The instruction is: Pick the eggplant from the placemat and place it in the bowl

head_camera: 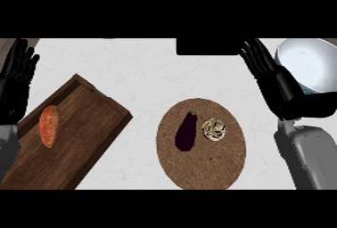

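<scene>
From the head view, nothing is underway on the pick yet. The eggplant (pixel 187 131) is lying on the round brown placemat (pixel 201 171), left of the mat's centre, its stem end pointing to the far side, and nothing is touching it. Just beside it on the right, a small pale knobbly item (pixel 214 129) is sharing the mat; what it is I cannot tell.

The right hand (pixel 276 82) is hanging at the far right of the desk (pixel 145 71), fingers straight and spread, holding nothing. It is sitting right against the near-left rim of the bowl (pixel 309 58), partly covering it, and well apart from the eggplant.

The left hand (pixel 16 75) is resting at the left edge, fingers up and straight, carrying nothing.

A wooden cutting board (pixel 66 147) is lying at the near left with a sweet potato (pixel 49 126) on it, away from the action.

So by my reading, the whole job is still ahead: reaching to the mat, closing on the eggplant, lifting it, carrying it far-right and setting it in the bowl, which looks empty where it is showing.
</scene>
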Controlling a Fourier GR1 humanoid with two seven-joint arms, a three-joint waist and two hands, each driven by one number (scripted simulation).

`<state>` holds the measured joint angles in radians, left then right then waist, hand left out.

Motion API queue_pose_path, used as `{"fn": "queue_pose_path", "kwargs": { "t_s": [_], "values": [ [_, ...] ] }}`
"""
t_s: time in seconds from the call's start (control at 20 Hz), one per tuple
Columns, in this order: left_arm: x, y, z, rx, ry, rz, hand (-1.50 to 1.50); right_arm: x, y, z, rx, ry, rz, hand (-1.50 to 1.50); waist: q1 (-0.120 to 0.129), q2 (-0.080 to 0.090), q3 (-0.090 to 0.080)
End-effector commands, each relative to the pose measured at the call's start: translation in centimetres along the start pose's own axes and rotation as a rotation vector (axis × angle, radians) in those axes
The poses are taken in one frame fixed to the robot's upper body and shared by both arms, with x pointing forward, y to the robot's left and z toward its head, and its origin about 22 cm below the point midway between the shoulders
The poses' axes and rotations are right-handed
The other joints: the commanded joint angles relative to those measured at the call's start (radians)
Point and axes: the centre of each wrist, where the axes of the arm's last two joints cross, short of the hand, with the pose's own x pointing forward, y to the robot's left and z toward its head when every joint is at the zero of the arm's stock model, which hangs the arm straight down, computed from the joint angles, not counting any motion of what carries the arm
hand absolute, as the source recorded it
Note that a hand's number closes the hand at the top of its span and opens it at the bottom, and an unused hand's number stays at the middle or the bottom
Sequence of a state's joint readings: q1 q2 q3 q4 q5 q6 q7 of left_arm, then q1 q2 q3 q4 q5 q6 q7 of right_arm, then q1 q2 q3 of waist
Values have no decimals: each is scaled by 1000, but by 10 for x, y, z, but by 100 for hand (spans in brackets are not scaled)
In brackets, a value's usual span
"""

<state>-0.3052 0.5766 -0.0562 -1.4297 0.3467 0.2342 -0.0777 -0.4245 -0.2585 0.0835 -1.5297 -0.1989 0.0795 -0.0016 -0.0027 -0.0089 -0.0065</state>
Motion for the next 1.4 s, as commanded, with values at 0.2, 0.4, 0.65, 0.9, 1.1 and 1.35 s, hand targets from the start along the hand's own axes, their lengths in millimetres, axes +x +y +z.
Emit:
{"fn": "queue_pose_path", "kwargs": {
  "t_s": [0.2, 0.4, 0.65, 0.9, 1.1, 1.35],
  "values": [
    [-1, -19, -3, -5, -37, 63, 0, -6, 140, -42, 147, 146, -163, -150, 67, 18, 6],
    [-15, -19, 7, 6, 36, 85, 0, -31, 128, -30, -176, 111, 282, -150, 27, 2, -1],
    [-18, -13, 19, 10, 33, 97, 0, -35, 209, 1, -156, 73, 417, -150, 33, -1, 5],
    [-20, 12, 20, 23, 47, 74, 0, -7, 228, -19, -101, 177, 664, -150, 3, -7, 3],
    [-34, 10, 31, 46, 51, 76, 0, 39, 224, -42, -115, 313, 799, -150, -13, -12, 3],
    [-23, 12, 20, 39, 48, 77, 0, 68, 224, -49, 75, 555, 961, -150, -12, -7, 4]
  ]
}}
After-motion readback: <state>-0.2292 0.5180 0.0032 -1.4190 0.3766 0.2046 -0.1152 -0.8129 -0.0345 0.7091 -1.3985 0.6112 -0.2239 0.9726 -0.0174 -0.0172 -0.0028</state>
